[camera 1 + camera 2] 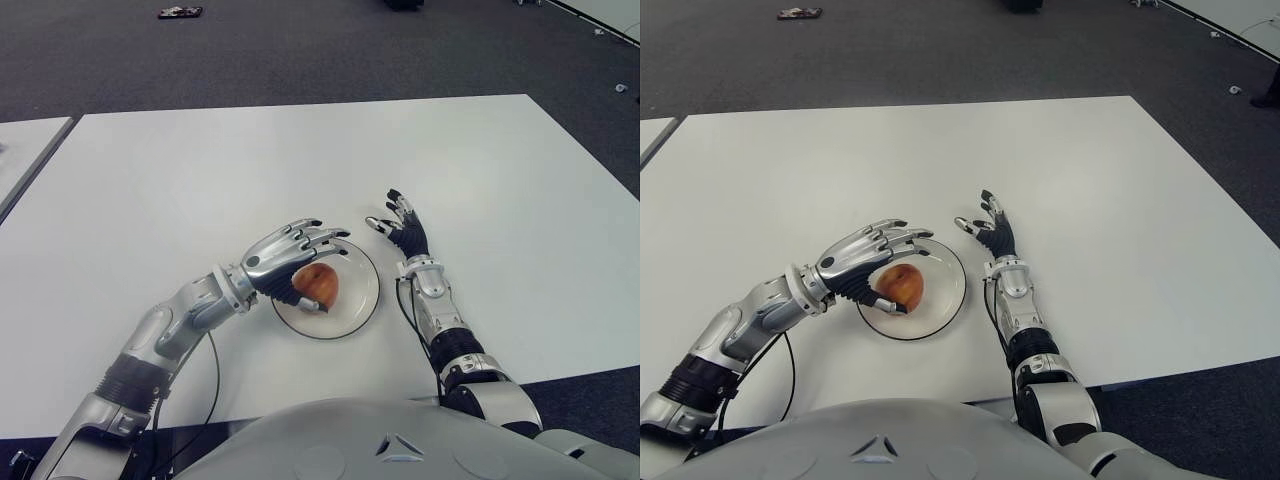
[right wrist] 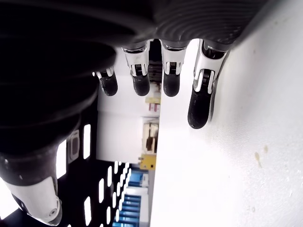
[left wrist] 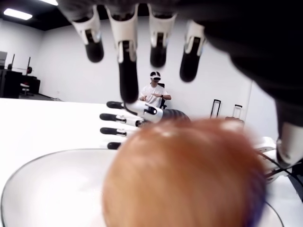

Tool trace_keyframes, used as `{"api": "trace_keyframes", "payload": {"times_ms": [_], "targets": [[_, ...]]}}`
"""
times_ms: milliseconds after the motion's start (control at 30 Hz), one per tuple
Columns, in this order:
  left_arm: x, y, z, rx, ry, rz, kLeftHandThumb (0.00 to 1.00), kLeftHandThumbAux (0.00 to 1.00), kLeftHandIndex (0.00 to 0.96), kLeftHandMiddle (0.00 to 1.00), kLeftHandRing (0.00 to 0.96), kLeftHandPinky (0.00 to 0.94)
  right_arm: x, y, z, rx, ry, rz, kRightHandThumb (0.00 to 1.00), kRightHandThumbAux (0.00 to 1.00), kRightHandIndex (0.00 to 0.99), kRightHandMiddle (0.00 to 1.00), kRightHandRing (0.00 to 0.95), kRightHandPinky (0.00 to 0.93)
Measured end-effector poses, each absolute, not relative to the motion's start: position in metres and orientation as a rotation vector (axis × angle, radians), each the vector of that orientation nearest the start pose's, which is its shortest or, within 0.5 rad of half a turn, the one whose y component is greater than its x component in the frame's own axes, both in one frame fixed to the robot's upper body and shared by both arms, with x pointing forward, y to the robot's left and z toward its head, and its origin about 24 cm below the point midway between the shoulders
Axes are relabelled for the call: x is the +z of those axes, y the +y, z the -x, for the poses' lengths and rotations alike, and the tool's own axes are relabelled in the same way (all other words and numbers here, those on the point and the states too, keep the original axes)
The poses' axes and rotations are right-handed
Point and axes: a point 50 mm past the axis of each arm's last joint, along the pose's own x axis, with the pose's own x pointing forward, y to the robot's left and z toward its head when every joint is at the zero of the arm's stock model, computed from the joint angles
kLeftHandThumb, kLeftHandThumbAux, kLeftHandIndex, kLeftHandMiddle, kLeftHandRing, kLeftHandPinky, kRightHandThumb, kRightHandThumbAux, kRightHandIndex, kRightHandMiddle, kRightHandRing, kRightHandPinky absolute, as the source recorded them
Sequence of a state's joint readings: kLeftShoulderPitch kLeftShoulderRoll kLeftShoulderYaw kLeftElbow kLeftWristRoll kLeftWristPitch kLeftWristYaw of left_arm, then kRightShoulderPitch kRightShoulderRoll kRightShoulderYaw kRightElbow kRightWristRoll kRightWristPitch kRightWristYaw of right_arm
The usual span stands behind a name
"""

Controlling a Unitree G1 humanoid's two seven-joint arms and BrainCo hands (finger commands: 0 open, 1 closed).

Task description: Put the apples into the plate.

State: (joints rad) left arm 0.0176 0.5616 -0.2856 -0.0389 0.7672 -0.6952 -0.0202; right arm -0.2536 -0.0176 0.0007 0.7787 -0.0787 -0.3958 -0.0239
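Apple (image 1: 318, 284) in plate (image 1: 358, 300) on table (image 1: 200, 180), left hand (image 1: 290, 255) over it, right hand (image 1: 402, 228) just right of plate

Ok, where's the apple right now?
In the eye views the apple sits in the plate near the table's front edge, under the left robot hand, whose fingers arch over it; the open right robot hand is beside the plate's right.

Head eyes overlooking table (image 1: 150, 180); wrist views close, perhaps hand-level.

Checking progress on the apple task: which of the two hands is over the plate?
The left hand: its spread fingers arch over the apple in the plate. The right hand shows beside the plate, on its right, open and holding nothing.
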Motion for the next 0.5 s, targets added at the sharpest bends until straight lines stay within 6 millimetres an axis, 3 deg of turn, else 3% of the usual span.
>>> {"api": "trace_keyframes", "payload": {"times_ms": [500], "targets": [[0.0587,0.1374,-0.2072,-0.765,-0.612,-1.177,0.066,0.272,0.0,0.0,0.0,0.0,-0.0313,-0.1361,-0.276,0.078,0.136,0.102,0.113,0.704,0.0,0.019,0.07,0.152]]}}
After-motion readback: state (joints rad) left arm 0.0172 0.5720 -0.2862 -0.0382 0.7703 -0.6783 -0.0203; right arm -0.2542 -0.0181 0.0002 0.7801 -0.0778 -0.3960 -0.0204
